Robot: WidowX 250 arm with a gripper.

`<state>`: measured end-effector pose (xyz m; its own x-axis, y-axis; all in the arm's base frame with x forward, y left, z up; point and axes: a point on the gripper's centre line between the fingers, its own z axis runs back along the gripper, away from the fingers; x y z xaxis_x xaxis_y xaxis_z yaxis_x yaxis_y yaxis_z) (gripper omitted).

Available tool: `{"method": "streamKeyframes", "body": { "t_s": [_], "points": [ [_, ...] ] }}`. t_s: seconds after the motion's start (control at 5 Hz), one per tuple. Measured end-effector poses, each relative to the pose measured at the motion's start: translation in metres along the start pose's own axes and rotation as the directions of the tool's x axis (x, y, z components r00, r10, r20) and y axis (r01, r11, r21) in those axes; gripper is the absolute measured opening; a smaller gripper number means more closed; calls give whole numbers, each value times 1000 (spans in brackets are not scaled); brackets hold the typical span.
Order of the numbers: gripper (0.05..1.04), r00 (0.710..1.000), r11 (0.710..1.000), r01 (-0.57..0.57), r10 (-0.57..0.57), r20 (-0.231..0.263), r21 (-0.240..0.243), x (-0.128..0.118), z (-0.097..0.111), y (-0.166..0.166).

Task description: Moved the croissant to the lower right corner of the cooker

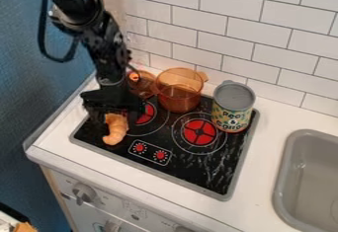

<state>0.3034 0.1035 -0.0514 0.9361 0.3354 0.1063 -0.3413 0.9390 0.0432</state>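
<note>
Croissant (115, 129), one: on the cooktop's (188, 169) left part, just inside its front-left edge. Black gripper (117, 115): above the cooktop's left side, at the croissant's upper end; whether it grips cannot be told. Amber pot (179, 90): at the cooktop's back edge. Can (232, 108): near the cooktop's back-right corner. Open black surface: along the cooktop's front-right. Sink (314, 176): right of the cooktop, counter (264, 169) between.

The arm (104, 38) is black and jointed (dark cable (41, 36) looping alongside).
</note>
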Motion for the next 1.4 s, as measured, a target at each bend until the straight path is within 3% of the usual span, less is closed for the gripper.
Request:
{"method": "streamKeyframes", "body": {
  "t_s": [0.2, 0.4, 0.6, 1.0, 1.2, 1.4],
  "points": [
    [1001, 1000, 1000, -5, 5, -12, -24, 0, -12, -5],
    [953, 1000, 1000, -8, 8, -2, -16, 4, -14, -4],
    [696, 999, 998, -40, 40, 13, 47, 2, -13, -8],
    [653, 996, 989, 83, -88, 32, 125, -4, 1, -7],
    [653, 964, 951, 238, -255, 68, 196, -1, 24, -16],
    [653, 891, 901, 407, -428, 152, 150, -4, 45, -32]
  ]
}}
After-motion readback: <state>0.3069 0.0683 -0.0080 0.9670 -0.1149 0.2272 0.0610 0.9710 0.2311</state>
